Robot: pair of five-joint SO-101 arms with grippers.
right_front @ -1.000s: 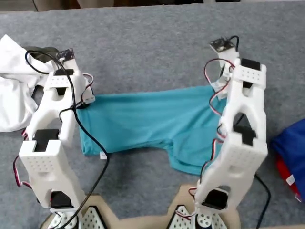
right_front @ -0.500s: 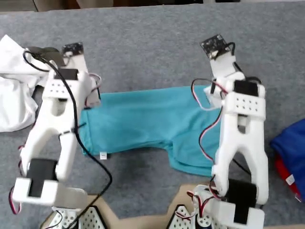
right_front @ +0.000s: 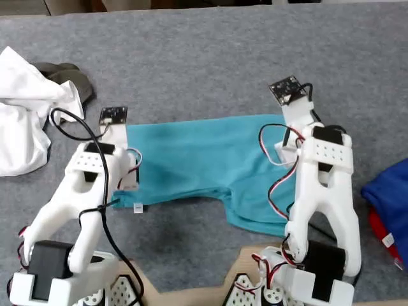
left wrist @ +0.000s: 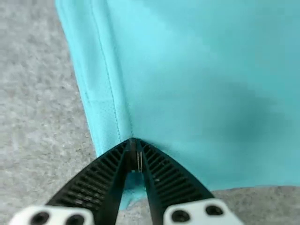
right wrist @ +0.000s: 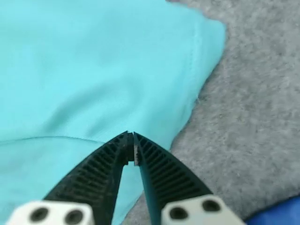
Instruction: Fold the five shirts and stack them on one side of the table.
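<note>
— Where did the teal shirt (right_front: pixel 197 159) lie?
— Spread flat in the middle of the counter (right_front: pixel 191 51), between the two arms (one sleeve stuck out toward the arm bases).
— And the jaws?
— The left jaws were pressed together on its hem at one end; the right jaws were shut above the cloth near the edge at the other.
— Anything else?
— A white shirt (right_front: pixel 22 121) bunched at the left edge beside a dark garment (right_front: pixel 64 73), and a blue shirt (right_front: pixel 389 191) at the right edge

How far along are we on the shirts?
Done: possibly the blue shirt and red shirt at the table edge; folding unclear. In progress: the teal shirt, partly folded, held by neither gripper. Remaining: white shirt and dark shirt, crumpled.
</note>
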